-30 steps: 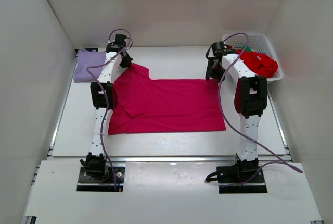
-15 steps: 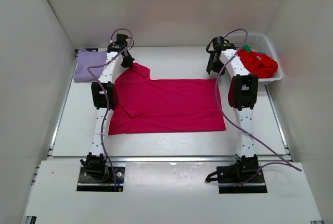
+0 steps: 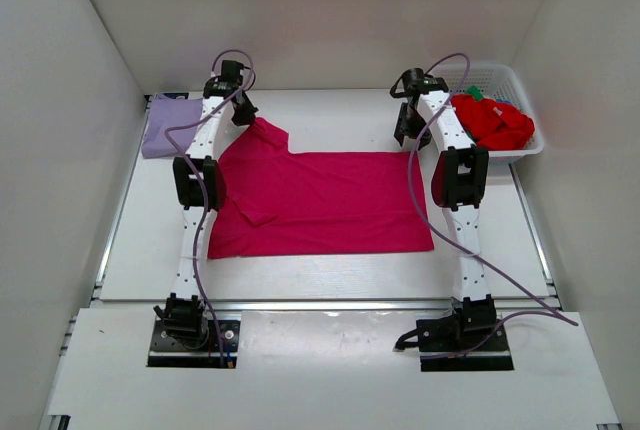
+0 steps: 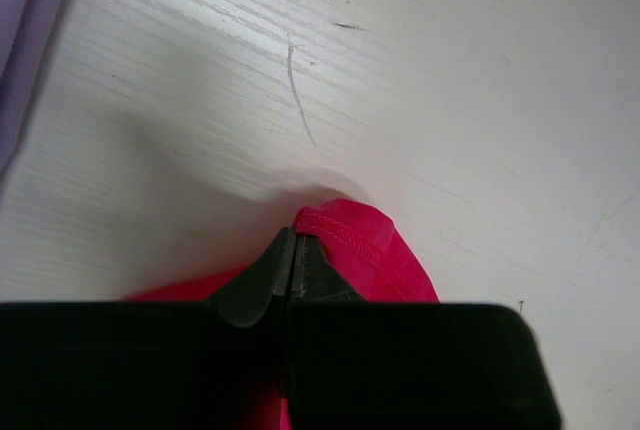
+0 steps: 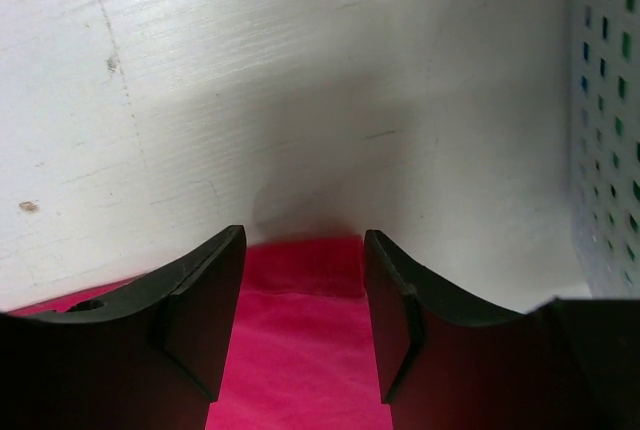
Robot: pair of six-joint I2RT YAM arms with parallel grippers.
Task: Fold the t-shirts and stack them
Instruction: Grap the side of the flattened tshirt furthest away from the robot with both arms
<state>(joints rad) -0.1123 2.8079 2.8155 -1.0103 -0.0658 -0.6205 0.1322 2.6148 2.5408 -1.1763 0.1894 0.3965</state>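
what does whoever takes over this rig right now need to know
Left gripper: shut on the far left corner of the magenta shirt.
Right gripper: open, jaws either side of the shirt's far right corner, not gripping.
The magenta shirt lies spread on the table, partly folded. Lavender shirt sits far left, apparently folded. Red shirt and green shirt wait in the basket.
Left to do: finish folding magenta, then the basket shirts, stack all.

right arm | shifted toward far edge (slightly) | fingers opening wider
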